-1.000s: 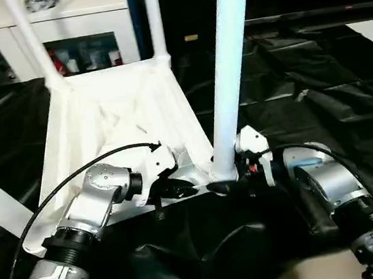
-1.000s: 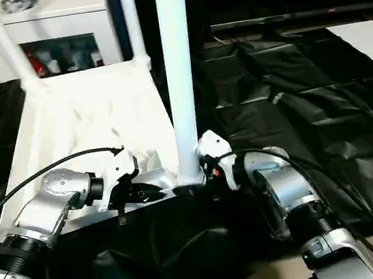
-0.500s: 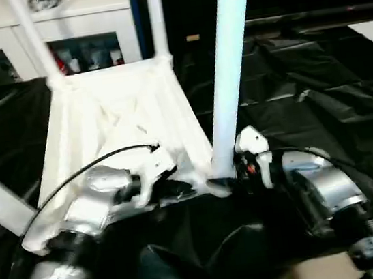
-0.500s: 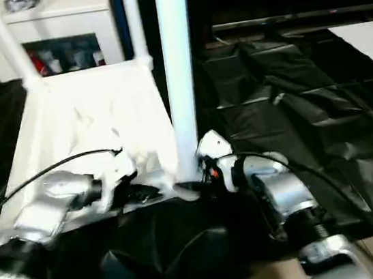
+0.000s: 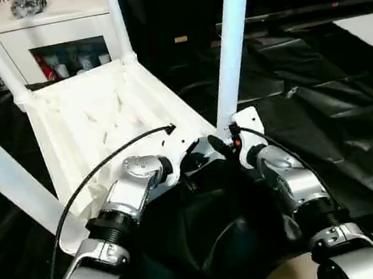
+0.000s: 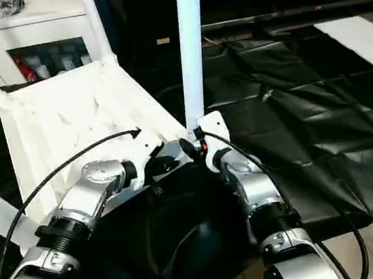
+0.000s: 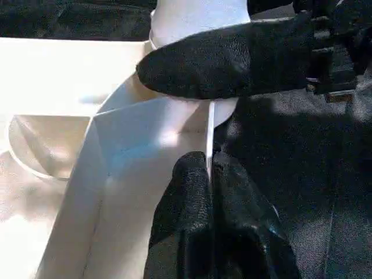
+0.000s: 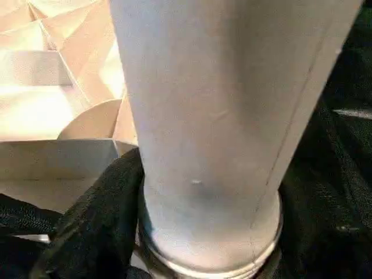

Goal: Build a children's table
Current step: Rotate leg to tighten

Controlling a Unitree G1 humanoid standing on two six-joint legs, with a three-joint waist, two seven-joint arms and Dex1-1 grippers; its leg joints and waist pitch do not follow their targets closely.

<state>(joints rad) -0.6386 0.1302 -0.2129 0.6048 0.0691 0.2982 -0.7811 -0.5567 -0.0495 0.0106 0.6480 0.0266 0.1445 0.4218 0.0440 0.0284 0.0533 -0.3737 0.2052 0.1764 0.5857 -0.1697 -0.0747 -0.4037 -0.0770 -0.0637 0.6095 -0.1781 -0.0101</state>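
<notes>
Two head cameras set slightly apart look forward and down over both silver forearms at the same upturned tabletop (image 5: 94, 117) on black sheeting (image 6: 321, 115). The left wrist camera sits very close to the tabletop's near corner. The right wrist camera faces that corner's leg (image 8: 221, 116) from equally close.

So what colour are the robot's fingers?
Black. The left gripper's fingers show best in the left wrist view, pinching the white tabletop rim.
</notes>
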